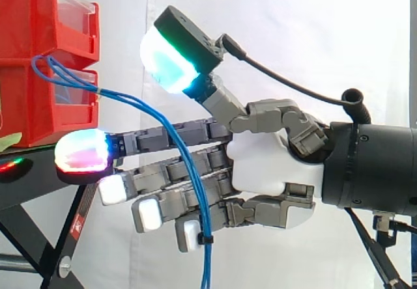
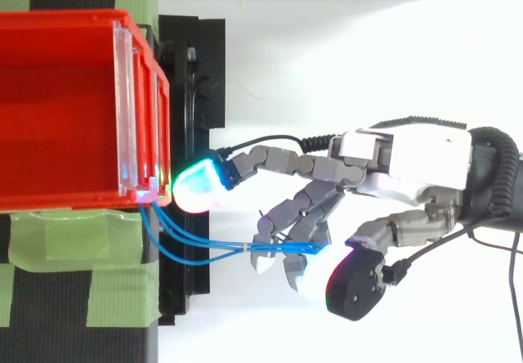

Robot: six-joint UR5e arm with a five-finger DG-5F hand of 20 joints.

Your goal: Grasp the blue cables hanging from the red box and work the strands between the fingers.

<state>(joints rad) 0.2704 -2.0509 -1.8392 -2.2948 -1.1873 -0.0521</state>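
Note:
Thin blue cables (image 1: pixel 176 136) come out of the front of the red bin (image 1: pixel 39 107) and arc to the right, then drop straight down across the hand's fingers. My hand (image 1: pixel 260 165) reaches in from the right, open, with straight fingers pointing at the bin. The strands lie against the near side of those fingers. The top fingertip (image 1: pixel 81 152) glows red and cyan close to the bin's lower edge. The thumb pad (image 1: pixel 168 58) glows cyan-green, raised well above the cables. From above, the cables (image 2: pixel 196 253) run from the bin corner (image 2: pixel 147 195) into the gap between fingers and thumb.
A second red bin (image 1: pixel 39 15) is stacked on the first. Both rest on a black stand (image 1: pixel 32 185) with slanted legs. Green tape (image 2: pixel 73 240) covers the surface beside the bin. A small black tie (image 1: pixel 206 239) binds the strands low down. White curtain hangs behind.

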